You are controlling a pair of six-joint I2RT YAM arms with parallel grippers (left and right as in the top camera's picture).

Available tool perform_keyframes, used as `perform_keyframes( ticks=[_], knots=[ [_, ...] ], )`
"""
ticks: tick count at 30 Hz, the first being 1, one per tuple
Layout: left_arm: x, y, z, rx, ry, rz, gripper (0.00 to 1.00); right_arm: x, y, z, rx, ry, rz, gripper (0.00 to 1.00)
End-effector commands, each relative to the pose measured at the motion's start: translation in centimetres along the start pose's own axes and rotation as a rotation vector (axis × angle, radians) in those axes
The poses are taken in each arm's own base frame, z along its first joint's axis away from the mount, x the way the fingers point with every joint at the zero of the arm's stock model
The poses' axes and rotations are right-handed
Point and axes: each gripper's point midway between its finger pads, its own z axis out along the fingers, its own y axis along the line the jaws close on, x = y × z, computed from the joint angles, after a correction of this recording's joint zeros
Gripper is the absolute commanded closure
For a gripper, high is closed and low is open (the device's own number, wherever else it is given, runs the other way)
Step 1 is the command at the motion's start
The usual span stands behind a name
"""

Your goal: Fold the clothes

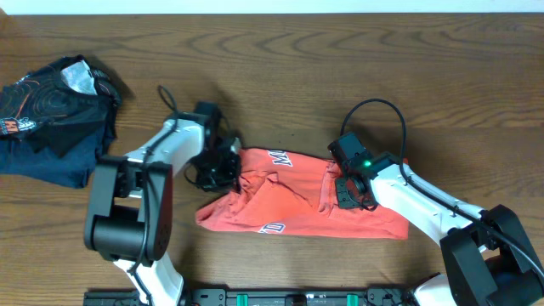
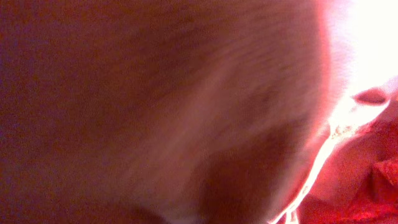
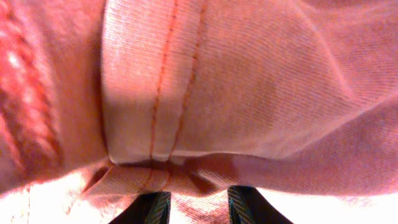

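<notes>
The clothes, a coral-red T-shirt (image 1: 289, 200) with white lettering, lie crumpled in a long bunch at mid-table. My left gripper (image 1: 223, 167) sits at the shirt's left end. The left wrist view is filled by blurred red cloth (image 2: 186, 93) pressed against the lens, hiding its fingers; it is shut on the cloth. My right gripper (image 1: 347, 189) rests on the shirt's right part. In the right wrist view its two dark fingers (image 3: 152, 210) show apart at the bottom edge below a stitched hem (image 3: 165, 87), so the right gripper (image 3: 198, 208) is part open and not holding the shirt.
A dark navy garment (image 1: 51, 119) with an orange print lies heaped at the back left of the wooden table (image 1: 280, 76). A black rail (image 1: 280, 297) runs along the front edge, between the two arm bases.
</notes>
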Motion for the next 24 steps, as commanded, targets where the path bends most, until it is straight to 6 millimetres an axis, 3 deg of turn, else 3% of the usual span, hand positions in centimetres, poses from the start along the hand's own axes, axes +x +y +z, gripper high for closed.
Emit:
perform_keyframes(
  ticks=[1,3,9,13,19,22,24],
  knots=[
    [-1.4,2.5,-2.6,-0.093,-0.093,-0.047,0.92,-0.3,0.0,0.3,0.004,0.011,0.002,0.67],
    [-1.4,2.9,-3.2,-0.094,-0.108,-0.061,0.92,-1.3,0.3,-0.9,-0.01,-0.018,0.007,0.65],
    [-1.5,4.9,-5.0,-0.163,-0.153,-0.11,0.92,-5.3,1.3,-7.1,-0.063,-0.155,-0.035,0.58],
    [-1.7,6.6,-6.9,-0.248,-0.209,-0.167,0.92,-6.2,0.8,-9.7,-0.059,-0.204,-0.041,0.58],
    [-2.4,8.9,-11.9,-0.362,-0.322,-0.272,0.91,-6.2,-2.5,-10.0,-0.01,-0.191,0.04,0.59],
    [-2.8,8.4,-14.4,-0.348,-0.365,-0.302,0.91,-6.3,-4.4,-9.8,0.006,-0.177,0.099,0.58],
    [-2.9,6.6,-15.2,-0.292,-0.367,-0.286,0.91,-6.5,-5.6,-9.6,0.015,-0.173,0.134,0.58]
  ],
)
